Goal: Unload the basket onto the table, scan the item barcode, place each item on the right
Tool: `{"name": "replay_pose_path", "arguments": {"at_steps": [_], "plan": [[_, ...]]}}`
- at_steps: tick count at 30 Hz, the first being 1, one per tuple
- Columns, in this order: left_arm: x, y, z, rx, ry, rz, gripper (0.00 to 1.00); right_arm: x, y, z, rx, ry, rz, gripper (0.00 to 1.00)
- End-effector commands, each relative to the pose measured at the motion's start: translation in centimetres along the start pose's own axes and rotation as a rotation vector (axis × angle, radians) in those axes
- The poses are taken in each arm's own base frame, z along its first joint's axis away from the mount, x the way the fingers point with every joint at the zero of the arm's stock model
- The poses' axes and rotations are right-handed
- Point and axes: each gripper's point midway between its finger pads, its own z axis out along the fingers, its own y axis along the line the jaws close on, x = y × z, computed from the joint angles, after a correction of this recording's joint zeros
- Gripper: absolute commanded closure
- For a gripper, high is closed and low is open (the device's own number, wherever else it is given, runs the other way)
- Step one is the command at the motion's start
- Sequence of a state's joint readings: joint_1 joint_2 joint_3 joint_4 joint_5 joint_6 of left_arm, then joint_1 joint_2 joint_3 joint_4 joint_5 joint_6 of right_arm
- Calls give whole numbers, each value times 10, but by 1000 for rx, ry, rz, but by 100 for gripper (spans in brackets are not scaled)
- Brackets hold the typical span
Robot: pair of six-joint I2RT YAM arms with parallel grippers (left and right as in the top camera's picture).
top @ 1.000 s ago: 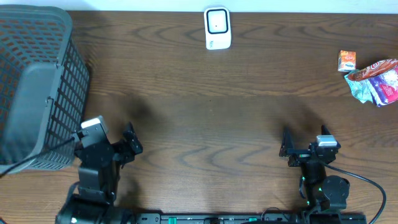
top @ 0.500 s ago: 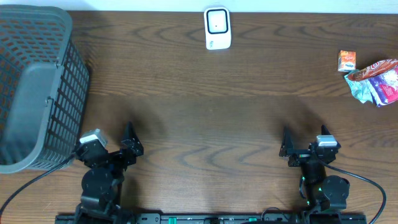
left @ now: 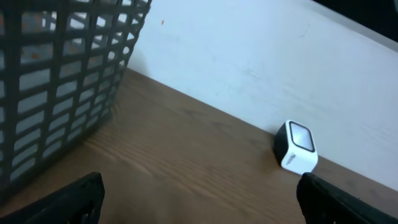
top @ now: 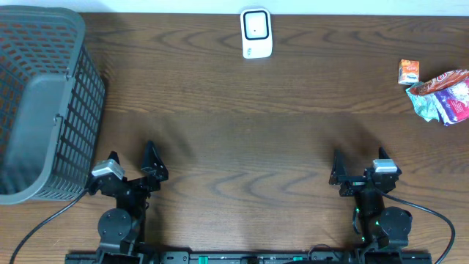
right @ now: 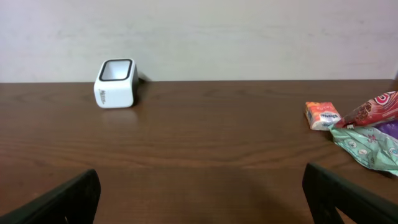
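Overhead, both arms sit folded low at the near edge of the table [top: 249, 132], left gripper [top: 132, 165] and right gripper [top: 357, 167] jaws wide and empty, scanner [top: 256, 33] at the far edge, snack packets [top: 440, 94] far right; the left wrist view faces basket [left: 93, 5] and scanner; the right wrist view faces scanner and packets.

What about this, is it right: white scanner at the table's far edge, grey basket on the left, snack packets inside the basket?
Not quite. The snack packets lie on the table at the far right, not in the basket, as the overhead view shows. The scanner at the far edge and the basket on the left are correct.
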State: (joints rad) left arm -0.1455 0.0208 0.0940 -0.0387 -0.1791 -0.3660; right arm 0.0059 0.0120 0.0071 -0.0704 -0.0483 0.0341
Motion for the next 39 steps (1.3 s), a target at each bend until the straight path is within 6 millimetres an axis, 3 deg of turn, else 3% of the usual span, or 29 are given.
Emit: {"name": "replay_pose_path", "arguments": {"at_steps": [1, 14, 22, 31, 39], "plan": [[0, -2, 0, 23, -19, 0, 2, 0, -4, 0, 17, -2, 11, 1], [22, -8, 5, 103, 15, 109, 2, 0, -4, 0, 17, -2, 11, 1], [23, -9, 5, 110, 19, 212, 2, 0, -4, 0, 17, -2, 11, 1], [49, 8, 4, 61, 129, 270, 2, 0, -4, 0, 18, -2, 11, 1], [54, -5, 3, 148, 141, 371, 2, 0, -4, 0, 17, -2, 11, 1]]}}
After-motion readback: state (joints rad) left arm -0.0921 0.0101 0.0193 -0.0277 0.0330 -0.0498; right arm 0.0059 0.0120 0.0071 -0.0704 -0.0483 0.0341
